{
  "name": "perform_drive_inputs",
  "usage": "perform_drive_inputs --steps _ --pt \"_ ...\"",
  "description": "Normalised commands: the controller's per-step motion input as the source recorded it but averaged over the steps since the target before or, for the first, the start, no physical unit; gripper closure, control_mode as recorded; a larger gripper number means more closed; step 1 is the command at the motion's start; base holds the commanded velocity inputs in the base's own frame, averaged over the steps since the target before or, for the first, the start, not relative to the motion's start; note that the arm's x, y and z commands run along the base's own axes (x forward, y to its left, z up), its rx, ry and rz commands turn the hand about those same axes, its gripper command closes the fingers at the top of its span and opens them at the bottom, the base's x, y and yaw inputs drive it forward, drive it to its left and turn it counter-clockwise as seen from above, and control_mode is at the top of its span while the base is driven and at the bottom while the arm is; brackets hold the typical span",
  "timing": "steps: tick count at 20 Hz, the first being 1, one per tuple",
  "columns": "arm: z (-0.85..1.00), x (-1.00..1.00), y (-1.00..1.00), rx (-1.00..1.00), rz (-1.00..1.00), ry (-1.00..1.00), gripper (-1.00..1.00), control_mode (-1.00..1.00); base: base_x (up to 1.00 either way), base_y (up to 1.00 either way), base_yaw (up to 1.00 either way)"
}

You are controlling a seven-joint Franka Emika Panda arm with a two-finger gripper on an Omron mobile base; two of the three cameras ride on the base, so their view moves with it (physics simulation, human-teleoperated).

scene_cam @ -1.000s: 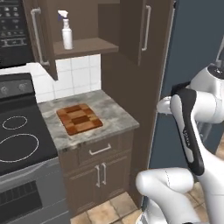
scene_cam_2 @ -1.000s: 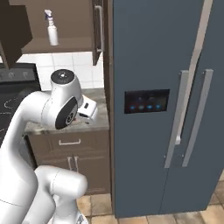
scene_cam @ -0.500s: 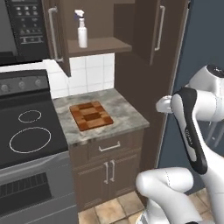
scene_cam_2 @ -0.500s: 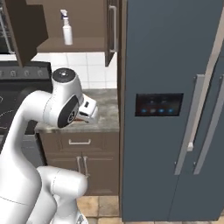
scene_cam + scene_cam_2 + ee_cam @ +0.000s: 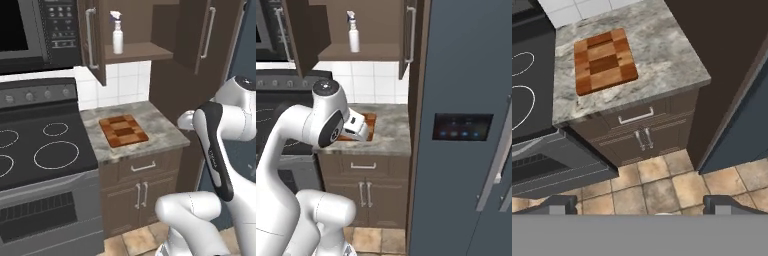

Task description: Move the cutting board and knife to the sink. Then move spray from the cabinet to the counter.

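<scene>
My gripper (image 5: 640,202) hangs with its fingers wide apart, holding nothing, above the floor. The cutting board (image 5: 605,60) lies on the counter (image 5: 662,55) at upper left; the spray (image 5: 117,33) stands in the open cabinet (image 5: 145,50).

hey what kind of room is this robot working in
A home kitchen, rendered rather than real. A black glass stovetop with an oven below sits beside a stone counter holding a checkered cutting board, a microwave hangs above the stove, and a tall dark fridge stands alongside.
</scene>
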Motion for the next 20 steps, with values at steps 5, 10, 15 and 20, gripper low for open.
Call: perform_drive_inputs --steps 5,10,15,20 --pt "0.0 0.0 0.0 0.0 0.0 0.0 -1.0 1.0 0.27 0.01 0.3" --pt "0.0 0.0 0.0 0.0 0.0 0.0 -1.0 1.0 0.15 0.1 0.16" --pt "0.0 0.0 0.0 0.0 0.0 0.0 -1.0 1.0 0.54 0.01 0.09" --pt "0.0 0.0 0.0 0.0 0.0 0.0 -1.0 1.0 0.92 0.0 0.05"
